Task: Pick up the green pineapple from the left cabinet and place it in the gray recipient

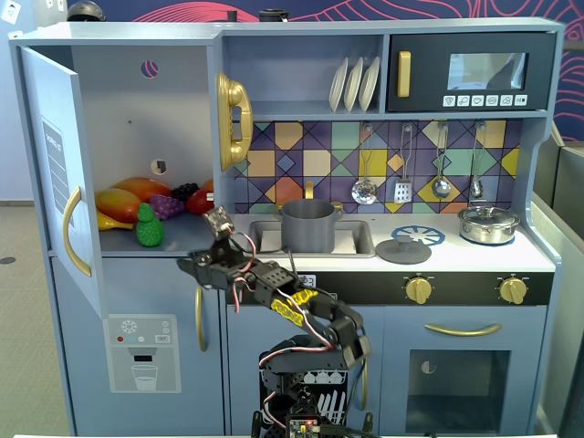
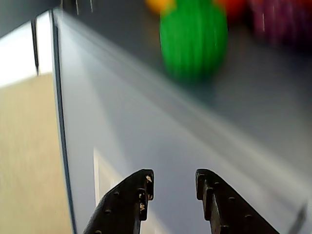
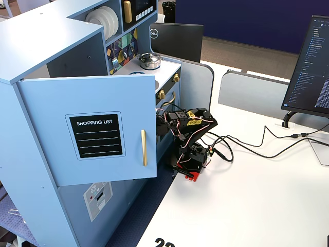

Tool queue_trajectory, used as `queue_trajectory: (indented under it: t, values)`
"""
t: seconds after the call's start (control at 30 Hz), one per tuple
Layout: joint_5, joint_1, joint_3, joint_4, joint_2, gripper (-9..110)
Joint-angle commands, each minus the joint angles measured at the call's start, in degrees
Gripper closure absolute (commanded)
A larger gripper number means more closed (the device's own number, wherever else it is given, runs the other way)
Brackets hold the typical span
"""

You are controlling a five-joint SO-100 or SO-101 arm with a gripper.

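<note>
The green pineapple (image 1: pixel 149 226) stands at the front of the shelf in the left cabinet (image 1: pixel 128 119), whose door is swung open. In the wrist view the pineapple (image 2: pixel 193 39) is blurred, up ahead on the shelf floor (image 2: pixel 263 97). My gripper (image 2: pixel 174 180) is open and empty, short of the shelf edge. In a fixed view the gripper (image 1: pixel 217 224) hovers right of the pineapple, in front of the cabinet's right edge. The gray recipient (image 1: pixel 307 225) sits in the sink, right of the gripper. In the side fixed view the cabinet door (image 3: pixel 92 128) hides the pineapple.
An orange-yellow mango (image 1: pixel 119 203), purple grapes (image 1: pixel 166 206) and a red fruit (image 1: pixel 201 201) lie behind the pineapple. The open door (image 1: pixel 55 173) juts out at the left. A flat gray lid (image 1: pixel 403 249) and a silver lidded pot (image 1: pixel 488 224) sit on the counter.
</note>
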Motion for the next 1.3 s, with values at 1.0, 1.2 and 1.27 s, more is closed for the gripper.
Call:
queue_trajectory:
  t: [1.0,1.2,1.27]
  values:
    - [9.84,5.89,-22.94,-31.38,-37.62,68]
    - [10.37,6.77,-25.93,-32.61,-42.28,69]
    - [10.46,6.94,-27.77,-33.49,-44.47,69]
